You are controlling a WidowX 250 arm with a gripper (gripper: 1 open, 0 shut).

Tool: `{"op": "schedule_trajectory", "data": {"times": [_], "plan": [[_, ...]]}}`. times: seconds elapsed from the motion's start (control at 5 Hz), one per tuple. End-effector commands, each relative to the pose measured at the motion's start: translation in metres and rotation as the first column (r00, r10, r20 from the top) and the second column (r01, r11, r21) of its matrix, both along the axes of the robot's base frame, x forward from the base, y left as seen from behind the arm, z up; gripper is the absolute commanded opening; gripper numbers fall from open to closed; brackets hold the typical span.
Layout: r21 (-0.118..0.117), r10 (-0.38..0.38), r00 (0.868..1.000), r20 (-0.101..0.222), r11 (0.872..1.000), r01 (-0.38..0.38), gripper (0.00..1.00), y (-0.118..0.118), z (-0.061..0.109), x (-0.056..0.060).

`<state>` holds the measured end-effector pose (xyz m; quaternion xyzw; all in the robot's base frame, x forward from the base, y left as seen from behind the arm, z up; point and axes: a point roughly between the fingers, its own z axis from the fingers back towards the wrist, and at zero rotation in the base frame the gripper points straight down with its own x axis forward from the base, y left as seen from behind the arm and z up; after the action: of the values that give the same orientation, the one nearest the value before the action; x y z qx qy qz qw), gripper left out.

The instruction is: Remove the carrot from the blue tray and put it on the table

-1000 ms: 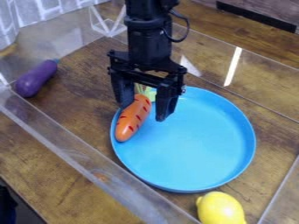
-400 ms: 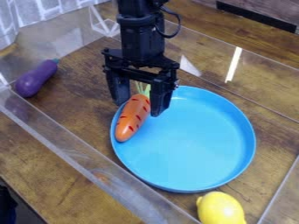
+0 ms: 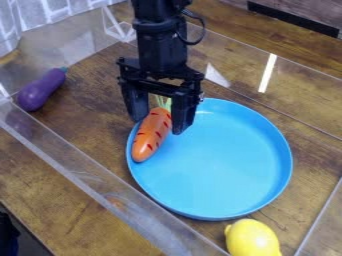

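The orange carrot (image 3: pixel 151 135) lies at the left edge of the blue tray (image 3: pixel 234 165), its green top pointing away from the camera and its tip just inside the rim. My black gripper (image 3: pixel 159 112) points straight down over the carrot's leafy end. It is open, with one finger on each side of the carrot. The dark wooden table (image 3: pixel 80 130) surrounds the tray.
A purple eggplant (image 3: pixel 40 88) lies on the table to the left. A yellow lemon (image 3: pixel 251 240) sits at the tray's near edge. Clear acrylic walls (image 3: pixel 54 150) run along the table's sides.
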<state>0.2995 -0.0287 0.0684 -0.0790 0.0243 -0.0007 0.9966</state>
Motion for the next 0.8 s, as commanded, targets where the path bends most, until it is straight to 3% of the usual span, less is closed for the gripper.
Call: {"op": "schedule_trajectory", "data": {"times": [0.0,0.6], "plan": [[-0.005,0.024,0.999,0.041,1.0,-0.024,1.0,0.0088,0.009,0.008],[-0.02,0.029,0.998,0.051,0.999,-0.028,1.0,0.0116,0.0101,0.0126]]}}
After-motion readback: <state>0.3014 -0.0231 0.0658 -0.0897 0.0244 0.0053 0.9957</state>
